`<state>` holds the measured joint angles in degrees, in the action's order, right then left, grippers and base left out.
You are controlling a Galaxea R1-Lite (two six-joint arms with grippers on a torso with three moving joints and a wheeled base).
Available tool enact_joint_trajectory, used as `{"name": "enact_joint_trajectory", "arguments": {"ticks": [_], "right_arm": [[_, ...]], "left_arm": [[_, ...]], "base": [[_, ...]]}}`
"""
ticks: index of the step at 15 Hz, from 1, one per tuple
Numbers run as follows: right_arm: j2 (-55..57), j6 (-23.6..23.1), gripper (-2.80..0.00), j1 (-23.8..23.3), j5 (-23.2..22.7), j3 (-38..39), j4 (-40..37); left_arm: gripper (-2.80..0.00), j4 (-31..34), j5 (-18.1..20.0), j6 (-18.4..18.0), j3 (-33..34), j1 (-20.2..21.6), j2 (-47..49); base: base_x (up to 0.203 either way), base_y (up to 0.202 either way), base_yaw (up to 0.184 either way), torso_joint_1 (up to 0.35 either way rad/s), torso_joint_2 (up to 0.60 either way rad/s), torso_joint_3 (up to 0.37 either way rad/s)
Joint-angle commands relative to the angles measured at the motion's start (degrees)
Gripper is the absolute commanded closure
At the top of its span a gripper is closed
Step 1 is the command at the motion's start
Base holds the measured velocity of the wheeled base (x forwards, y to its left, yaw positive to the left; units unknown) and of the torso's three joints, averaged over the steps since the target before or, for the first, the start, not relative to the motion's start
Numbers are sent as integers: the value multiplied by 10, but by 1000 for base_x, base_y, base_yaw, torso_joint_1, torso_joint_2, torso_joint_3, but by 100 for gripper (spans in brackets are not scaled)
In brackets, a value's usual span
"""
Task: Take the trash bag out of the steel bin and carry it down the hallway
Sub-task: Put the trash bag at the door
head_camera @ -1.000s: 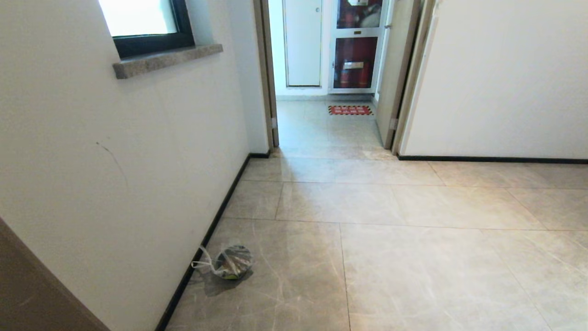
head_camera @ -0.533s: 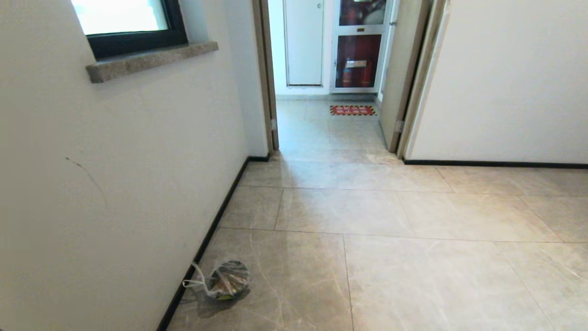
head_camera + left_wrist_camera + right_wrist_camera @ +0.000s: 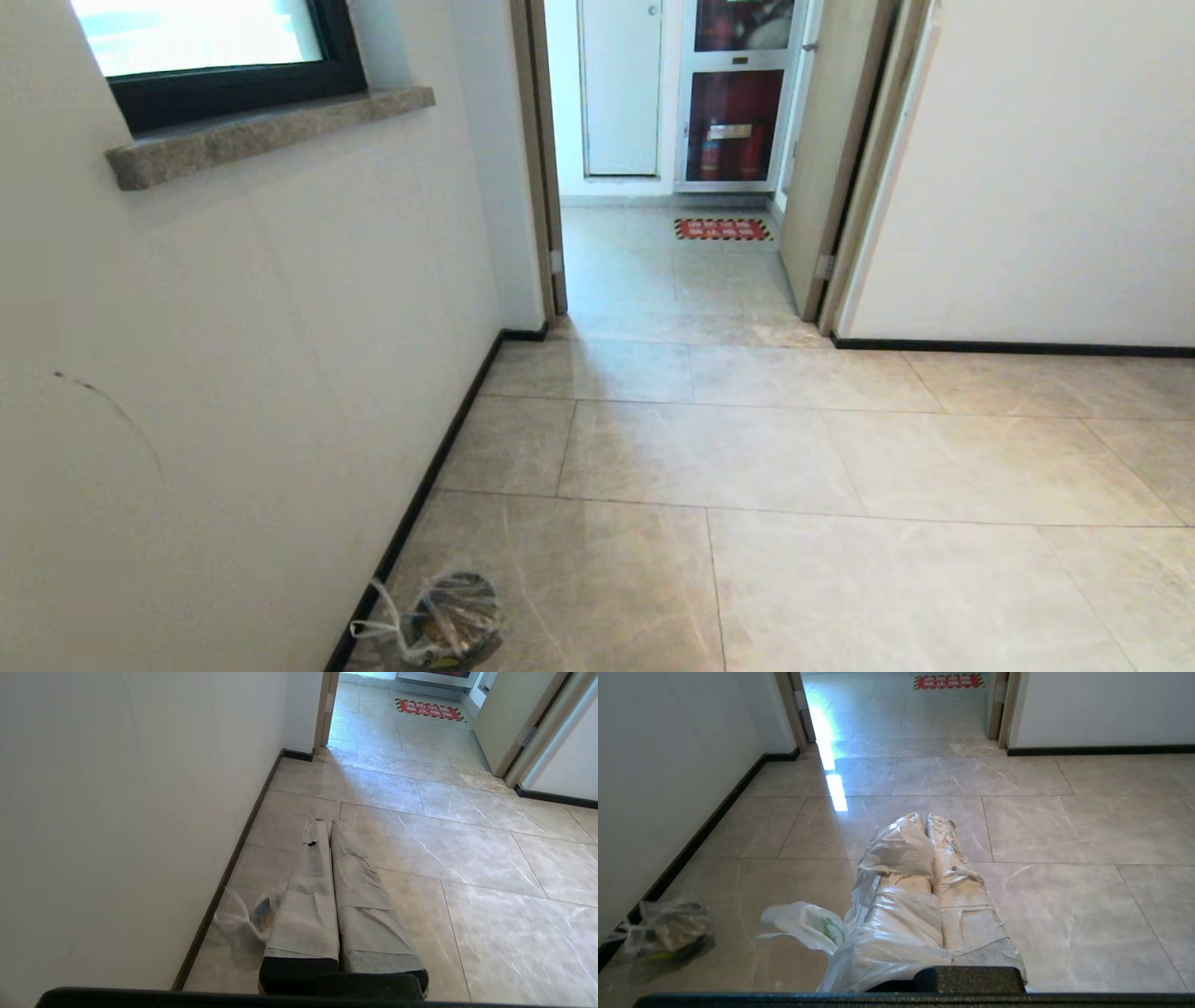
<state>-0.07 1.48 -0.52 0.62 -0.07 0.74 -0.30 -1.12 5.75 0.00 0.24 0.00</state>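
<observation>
Right tool clenched on trash bag; left tool clenched, empty.

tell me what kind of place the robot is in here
Most likely an indoor hallway of a building: glossy beige floor tiles, white walls with black baseboards, and an open doorway to a fire extinguisher cabinet.

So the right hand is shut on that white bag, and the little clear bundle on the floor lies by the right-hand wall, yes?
Not quite: the bundle lies by the left wall, at its black baseboard, as the head view shows. The right hand is indeed shut on the white bag.
</observation>
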Motion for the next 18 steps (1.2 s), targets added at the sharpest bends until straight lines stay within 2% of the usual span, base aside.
{"name": "enact_joint_trajectory", "arguments": {"ticks": [1,18], "right_arm": [[-1,0,0,0,0,0,0],[-1,0,0,0,0,0,0]], "left_arm": [[0,0,0,0,0,1,0],[0,0,0,0,1,0,0]], "base": [[193,0,0,2,1,-1],[191,0,1,2,1,2]]}}
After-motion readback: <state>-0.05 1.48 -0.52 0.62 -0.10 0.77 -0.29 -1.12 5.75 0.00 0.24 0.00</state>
